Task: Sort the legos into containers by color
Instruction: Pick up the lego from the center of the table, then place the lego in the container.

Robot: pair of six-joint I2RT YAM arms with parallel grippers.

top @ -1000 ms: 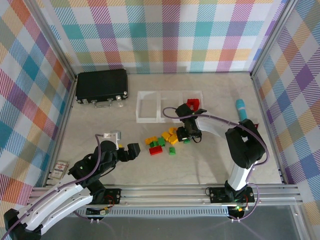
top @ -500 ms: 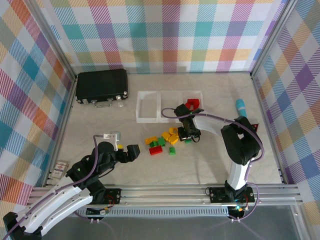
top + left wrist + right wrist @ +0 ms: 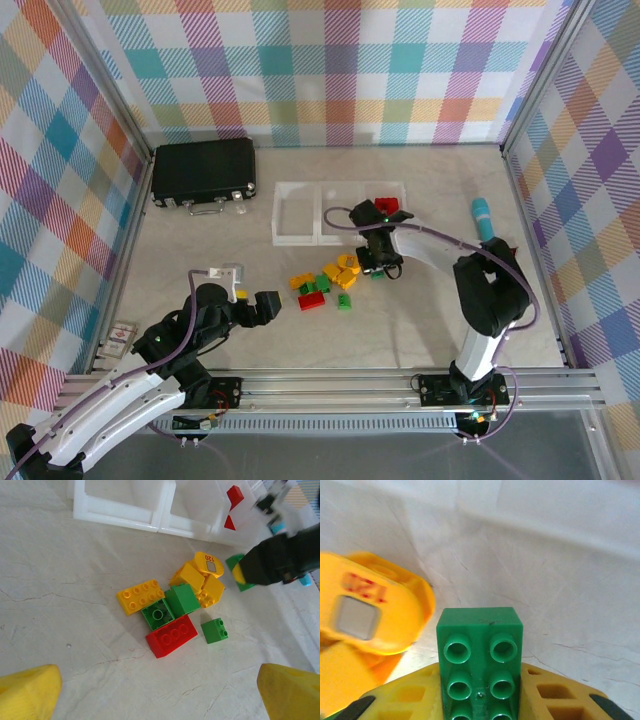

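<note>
- Holds the left gripper [image 3: 265,303] spread wide and empty, nearest the bases.
- Shows loose legos [image 3: 325,283], red, green and yellow, heaped mid-table just beyond.
- Clamps the right gripper [image 3: 378,266] on a green brick [image 3: 480,665] at the heap's far right edge.
- Has the containers [image 3: 297,240] behind, with red bricks [image 3: 387,207] in the rightmost.
- Has a black case [image 3: 203,172] farthest back, at left.

Three square, clear-white containers [image 3: 297,241] stand joined in a row. The right-hand one holds two red legos [image 3: 385,207]. Near the containers' front wall lies a loose heap of legos [image 3: 182,600]: a long yellow brick [image 3: 140,596], a long red brick [image 3: 172,635], an upturned green brick [image 3: 157,616], a small green cube [image 3: 215,630] and a rounded yellow piece [image 3: 209,564] marked 120. Nearer the containers, a green studded brick [image 3: 480,650] sits studs up, pinched in the right gripper [image 3: 480,700].
</note>
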